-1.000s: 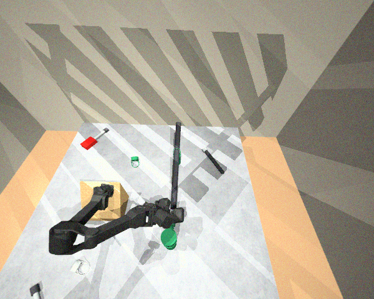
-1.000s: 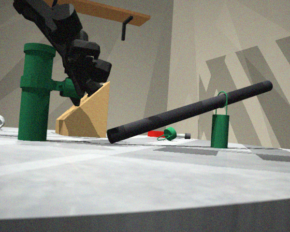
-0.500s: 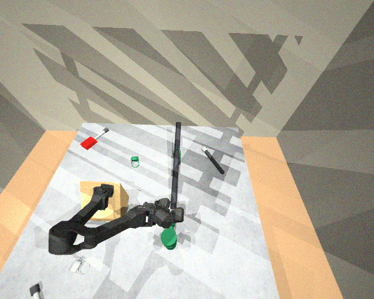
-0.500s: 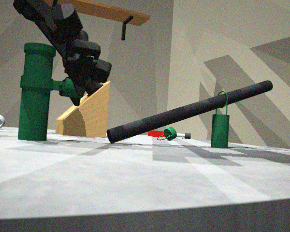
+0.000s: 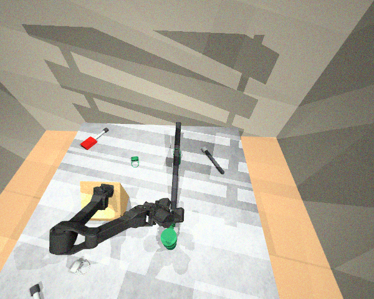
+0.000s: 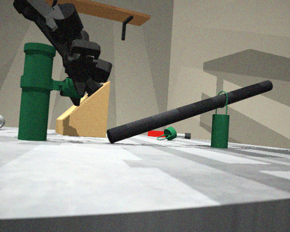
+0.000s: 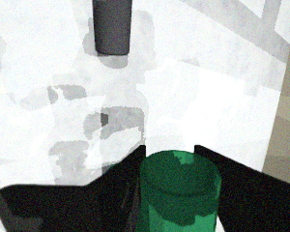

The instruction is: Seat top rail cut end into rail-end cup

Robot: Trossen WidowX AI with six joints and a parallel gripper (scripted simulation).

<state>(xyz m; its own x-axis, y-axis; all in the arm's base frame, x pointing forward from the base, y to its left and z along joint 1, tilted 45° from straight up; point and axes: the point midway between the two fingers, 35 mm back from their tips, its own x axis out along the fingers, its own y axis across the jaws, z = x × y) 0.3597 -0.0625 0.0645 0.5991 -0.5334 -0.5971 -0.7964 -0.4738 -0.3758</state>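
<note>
Dark grey round rail [image 5: 175,174] [image 6: 170,115] [image 7: 112,26]: slanting through the wire loop on the short green post [image 6: 220,131], cut end low at the pale counter [image 5: 219,238] [image 6: 115,180] [image 7: 184,106], apart from the green cylindrical cup [image 6: 69,87] [image 7: 180,193]. Black fingers [image 6: 82,95] closed on that cup, beside the thick green post [image 5: 168,237] [image 6: 35,99].
</note>
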